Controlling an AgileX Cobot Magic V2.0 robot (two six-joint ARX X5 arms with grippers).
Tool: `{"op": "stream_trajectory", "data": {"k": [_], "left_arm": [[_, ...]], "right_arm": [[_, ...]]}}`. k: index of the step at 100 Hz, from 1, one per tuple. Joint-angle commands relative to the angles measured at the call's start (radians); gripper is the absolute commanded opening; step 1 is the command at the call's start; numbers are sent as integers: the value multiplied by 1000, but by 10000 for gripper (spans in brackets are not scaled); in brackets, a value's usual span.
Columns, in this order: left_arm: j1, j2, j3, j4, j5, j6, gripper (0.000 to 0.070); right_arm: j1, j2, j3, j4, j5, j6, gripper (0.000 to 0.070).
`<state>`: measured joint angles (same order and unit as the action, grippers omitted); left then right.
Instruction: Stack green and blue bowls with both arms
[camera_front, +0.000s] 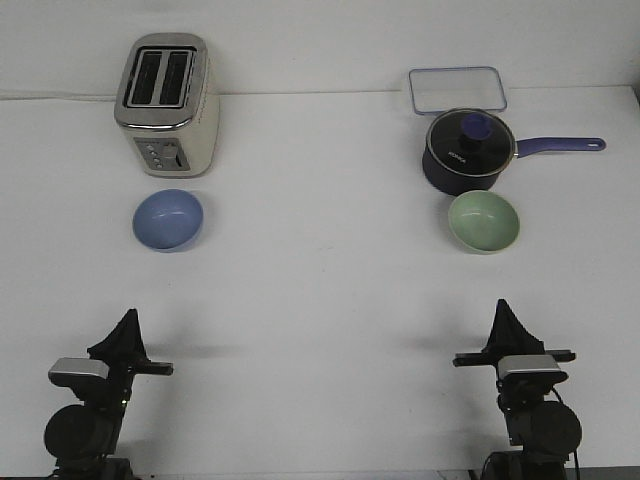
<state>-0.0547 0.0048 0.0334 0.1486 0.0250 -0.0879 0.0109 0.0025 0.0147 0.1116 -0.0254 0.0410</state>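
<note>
The blue bowl (168, 220) sits upright on the white table at the left, just in front of a toaster. Across the table to the right, the green bowl (484, 221) stands upright just in front of a dark saucepan. Both bowls are empty and far apart. My left gripper (128, 318) rests low near the front edge, well short of the blue bowl, its fingers drawn together to a point with nothing in them. My right gripper (503, 308) is in the same pose, in front of the green bowl, also holding nothing.
A cream and chrome toaster (166, 105) stands at the back left. A navy saucepan (467, 152) with a lid and a purple handle pointing right stands at the back right. Behind it lies a clear rectangular container (456, 89).
</note>
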Motion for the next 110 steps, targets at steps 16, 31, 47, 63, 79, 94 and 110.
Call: {"op": "stream_trajectory", "data": {"k": [16,31,47,63,79,94,110], "left_arm": [[0,-2,-19,10,-3,8,13],[0,-2,-19,10,-3,8,13],[0,-2,-19,10,-3,8,13],[0,-2,-19,10,-3,8,13],[0,-2,-19,10,-3,8,13],[0,-2,-19,10,-3,8,13],[0,-2,-19,10,-3,8,13]], "right_arm": [[-2,-2,-2,16,8,-5,0],[-2,-1,22,-6,11,-2,0],[-2,18,112,-125,43,20,0],[-2,105,254,-247,52,19,0],[-2,269,448,-376,56,18,0],[-2,456,659,-539,52,13,0],[-2,639,854,-701,51,8,0]]}}
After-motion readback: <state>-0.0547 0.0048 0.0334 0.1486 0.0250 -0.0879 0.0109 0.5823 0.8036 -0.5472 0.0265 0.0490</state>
